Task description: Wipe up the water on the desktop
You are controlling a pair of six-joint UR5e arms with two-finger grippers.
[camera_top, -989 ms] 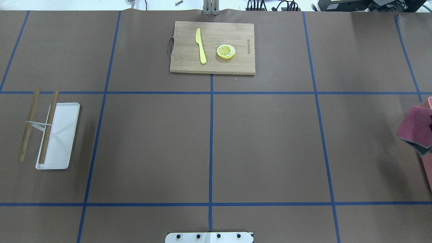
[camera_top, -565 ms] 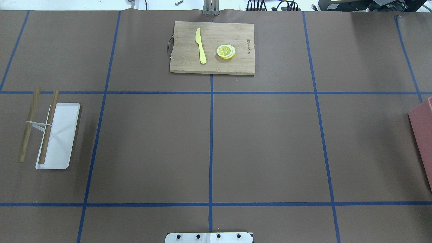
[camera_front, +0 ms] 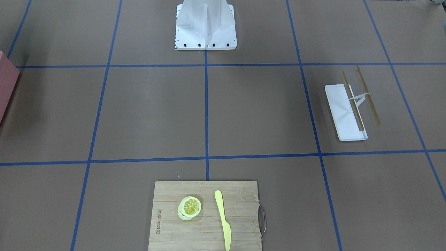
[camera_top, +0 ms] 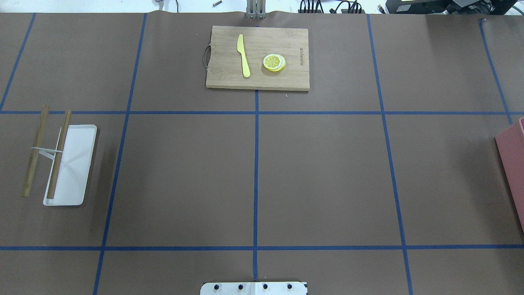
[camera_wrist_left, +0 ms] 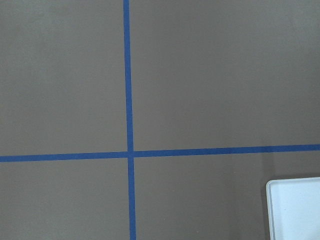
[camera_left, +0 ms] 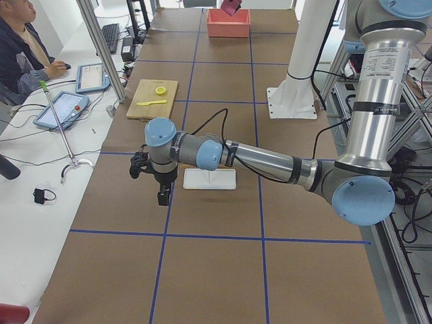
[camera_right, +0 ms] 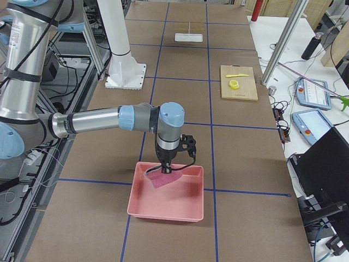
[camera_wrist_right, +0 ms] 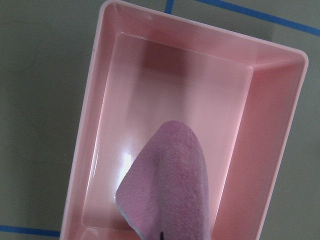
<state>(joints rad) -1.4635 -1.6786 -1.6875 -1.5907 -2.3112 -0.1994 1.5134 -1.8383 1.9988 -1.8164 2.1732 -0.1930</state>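
The desktop [camera_top: 319, 176] is matte brown with blue tape lines; I see no water on it. In the exterior right view my right gripper [camera_right: 165, 165] hangs over a pink tray [camera_right: 166, 203] with a pink cloth [camera_right: 161, 179] dangling from it. In the right wrist view the cloth [camera_wrist_right: 175, 185] hangs close below the camera above the tray [camera_wrist_right: 250, 130], so the gripper is shut on it. My left gripper [camera_left: 162, 194] shows only in the exterior left view, low over the desktop beside a white tray [camera_left: 209, 179]; I cannot tell if it is open.
A bamboo cutting board [camera_top: 229, 80] at the far centre carries a yellow knife [camera_top: 244, 55] and lemon slices [camera_top: 274, 62]. The white tray [camera_top: 75, 164] with two wooden sticks [camera_top: 59, 153] lies at the left. The pink tray [camera_top: 513, 164] sits at the right edge. An operator [camera_left: 23, 47] sits beside the table.
In the overhead view the pink cloth at the right edge one second ago has moved out of sight to the right, over the pink tray. Nothing else on the desktop moved.
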